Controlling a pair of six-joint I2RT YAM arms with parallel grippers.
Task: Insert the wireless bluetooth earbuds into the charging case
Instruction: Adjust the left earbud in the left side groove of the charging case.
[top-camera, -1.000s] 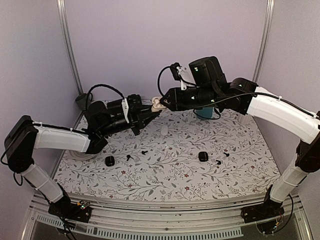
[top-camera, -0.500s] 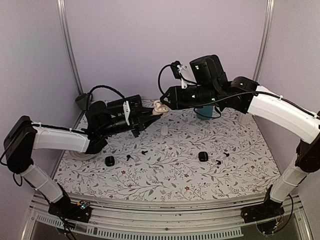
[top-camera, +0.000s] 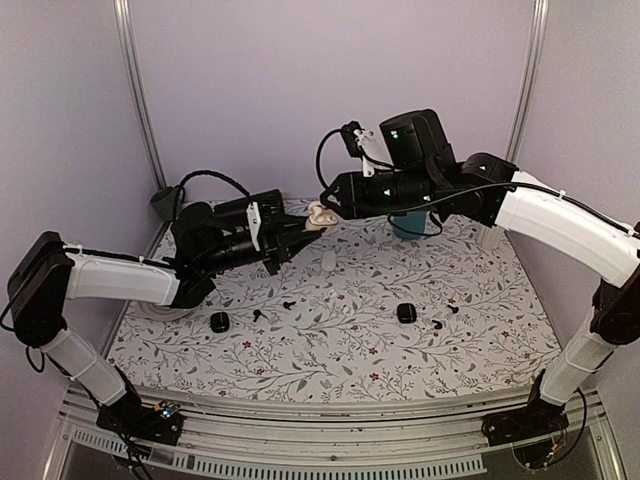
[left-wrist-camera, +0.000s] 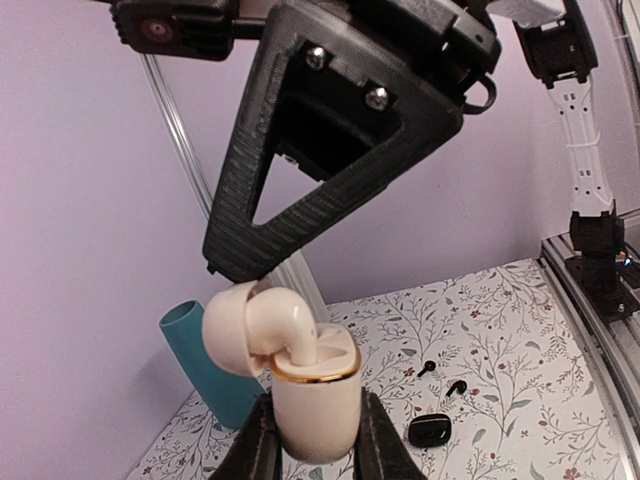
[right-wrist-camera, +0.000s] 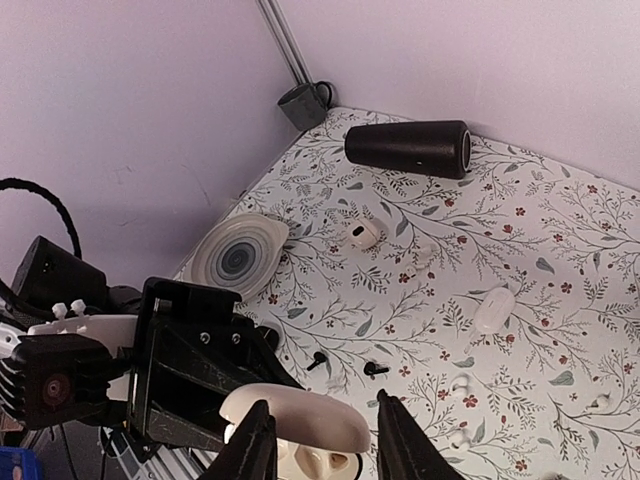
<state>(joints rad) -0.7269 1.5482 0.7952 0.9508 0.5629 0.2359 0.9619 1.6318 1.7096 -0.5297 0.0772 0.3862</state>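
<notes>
My left gripper (top-camera: 303, 226) is shut on a cream charging case (top-camera: 318, 214), held upright in the air with its lid open. In the left wrist view the case (left-wrist-camera: 315, 400) sits between my fingers (left-wrist-camera: 258, 445), and a cream earbud (left-wrist-camera: 285, 320) stands in one slot with its head sticking out. My right gripper (top-camera: 326, 200) hovers right above it. In the right wrist view its fingers (right-wrist-camera: 255, 445) stand apart on either side of the case lid (right-wrist-camera: 300, 418) and hold nothing. Black earbuds (top-camera: 289, 302) lie on the table.
A teal cup (top-camera: 408, 226) stands at the back. Two black cases (top-camera: 219, 321) (top-camera: 405, 312), a white case (top-camera: 329, 261) and more black buds (top-camera: 437, 324) lie on the floral mat. The right wrist view shows a grey plate (right-wrist-camera: 238, 256) and a black cylinder (right-wrist-camera: 408, 148).
The left gripper has shifted the case slightly right and down, and the right gripper has lifted a little above it. Almost nothing moved in the last half-second.
</notes>
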